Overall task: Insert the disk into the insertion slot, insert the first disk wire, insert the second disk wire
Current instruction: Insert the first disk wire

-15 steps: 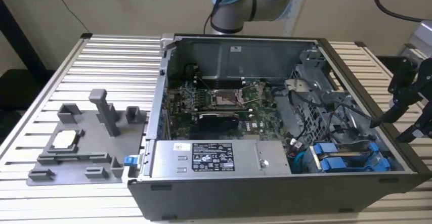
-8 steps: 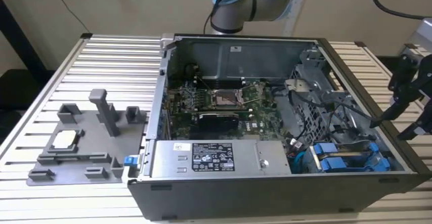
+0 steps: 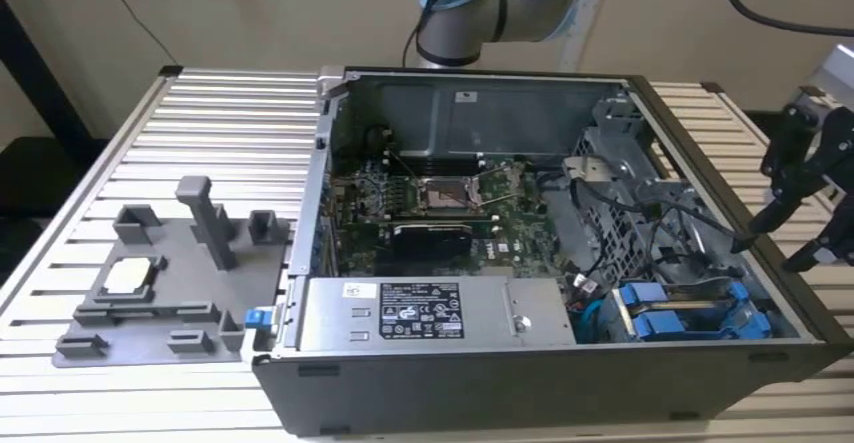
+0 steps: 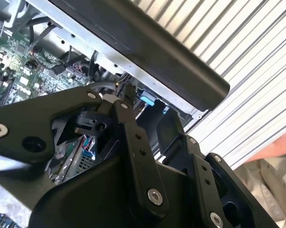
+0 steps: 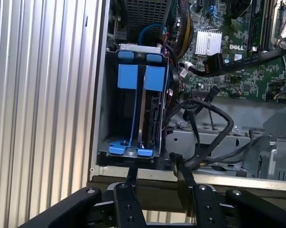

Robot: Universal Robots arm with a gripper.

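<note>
Two blue plastic carriers [image 5: 136, 78] sit side by side in the grey sheet-metal drive cage [image 5: 102, 142], at the case's near corner on the exterior view's right [image 3: 674, 313]. A silver drive edge [image 5: 144, 118] shows between them. I cannot tell which carrier holds the disk, or which bay is the insertion slot. My gripper [image 5: 156, 173] hovers over the case wall beside the cage, open, with nothing between its black fingers [image 3: 771, 253]. Loose black wires [image 5: 214, 118] lie next to the cage, and one ends in a flat black plug [image 5: 212, 64].
The open computer case [image 3: 534, 383] lies on a slatted metal table [image 3: 227, 123]. Inside are a motherboard [image 3: 441, 203] and a grey power-supply box [image 3: 414, 313]. A grey fixture plate [image 3: 160, 283] stands on the exterior view's left. A blue cable [image 5: 152, 31] loops behind the cage.
</note>
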